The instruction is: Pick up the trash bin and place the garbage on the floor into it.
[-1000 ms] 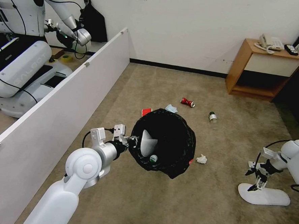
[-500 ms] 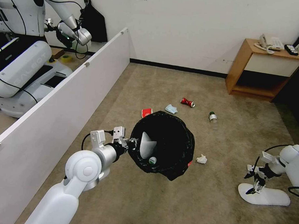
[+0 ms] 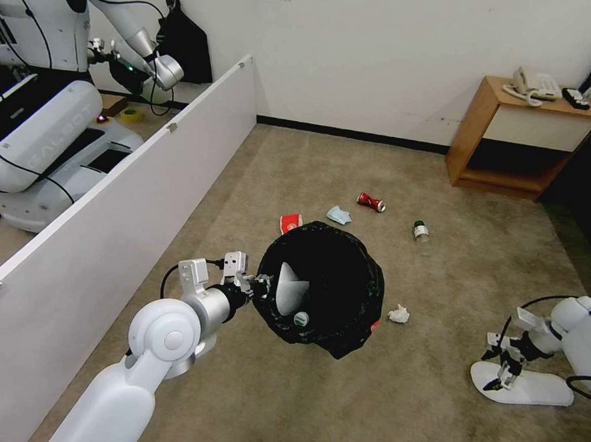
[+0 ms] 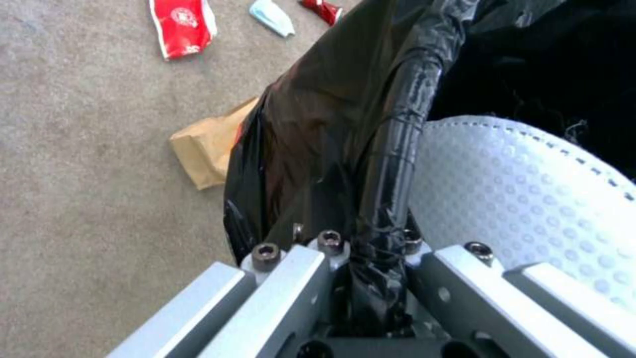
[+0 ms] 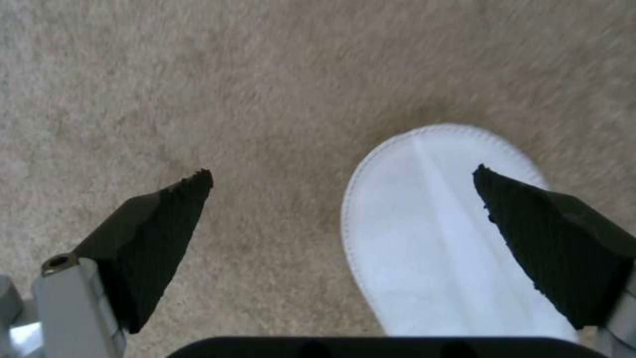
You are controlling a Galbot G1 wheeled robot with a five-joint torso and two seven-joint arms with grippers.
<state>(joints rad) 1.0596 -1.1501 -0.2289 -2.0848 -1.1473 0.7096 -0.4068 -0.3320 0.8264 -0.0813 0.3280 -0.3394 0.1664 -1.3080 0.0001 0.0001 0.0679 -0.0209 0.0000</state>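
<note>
The trash bin [image 3: 325, 286], lined with a black bag, hangs above the floor [image 3: 430, 422]. My left gripper [image 3: 258, 287] is shut on its bagged rim [image 4: 391, 164]. Inside it lie a white slipper [image 3: 288, 288] and a bottle [image 3: 301, 319]. My right gripper [image 3: 497, 380] is open, low over the toe of a second white slipper [image 3: 525, 387] on the carpet; one fingertip is over the slipper [image 5: 431, 233], the other over carpet. More garbage lies beyond the bin: a red can [image 3: 371, 201], a blue mask [image 3: 338, 215], a red carton [image 3: 289, 221], a bottle [image 3: 420, 230], a tissue wad [image 3: 399, 314], and a cardboard piece [image 4: 208, 149].
A long white partition [image 3: 107, 236] runs along the left, with another robot [image 3: 47, 132] behind it. A wooden nightstand [image 3: 514, 134] with a phone stands against the far wall at right. A black baseboard [image 3: 347, 134] edges the carpet.
My right gripper has dropped lower toward the slipper's toe. The left arm has lowered the bin a little, uncovering more of the red carton and mask.
</note>
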